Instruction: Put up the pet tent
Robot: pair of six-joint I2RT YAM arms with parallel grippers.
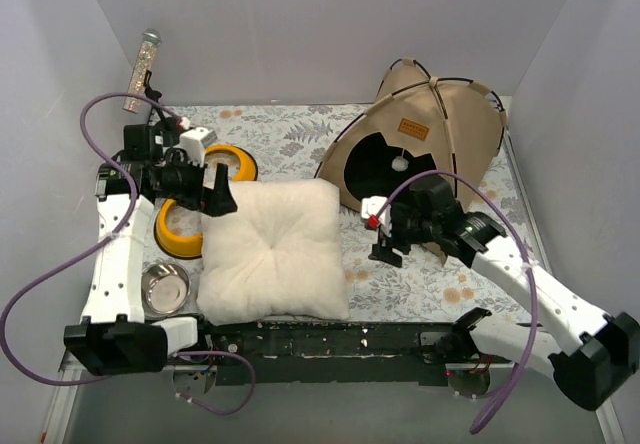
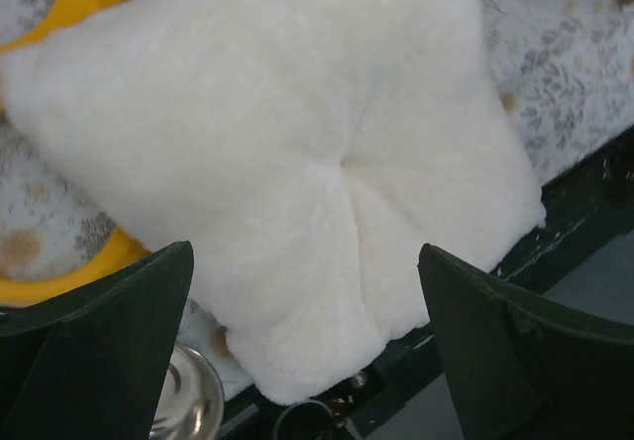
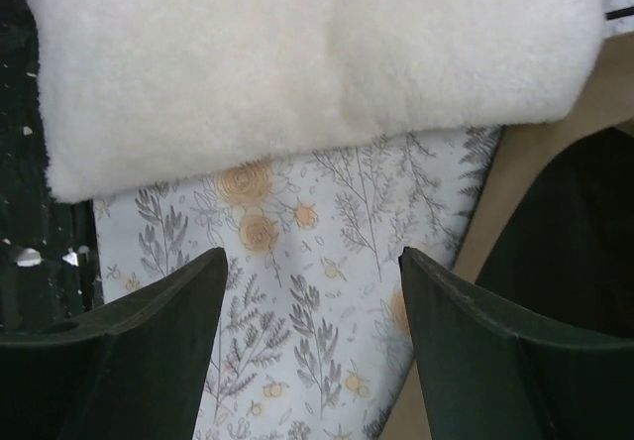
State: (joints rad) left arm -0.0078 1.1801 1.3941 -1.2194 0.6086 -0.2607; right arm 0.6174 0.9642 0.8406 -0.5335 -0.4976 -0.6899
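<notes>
While the yellow bowl stand (image 1: 180, 229) and a steel bowl (image 1: 165, 286) sit at the far left of the top view, the left gripper (image 1: 218, 196) hangs over the upper left corner of the cream cushion (image 1: 272, 249). Its jaws are spread wide and hold nothing. Right of the cushion, the right gripper (image 1: 383, 239) hangs above the floral mat (image 1: 400, 279), jaws likewise wide apart and empty. Just behind it, at the upper right, the pet tent (image 1: 455, 124) stands upright, black poles crossing on top. Its arched doorway faces the centre, with a white pom-pom (image 1: 400, 162) hanging in it.
</notes>
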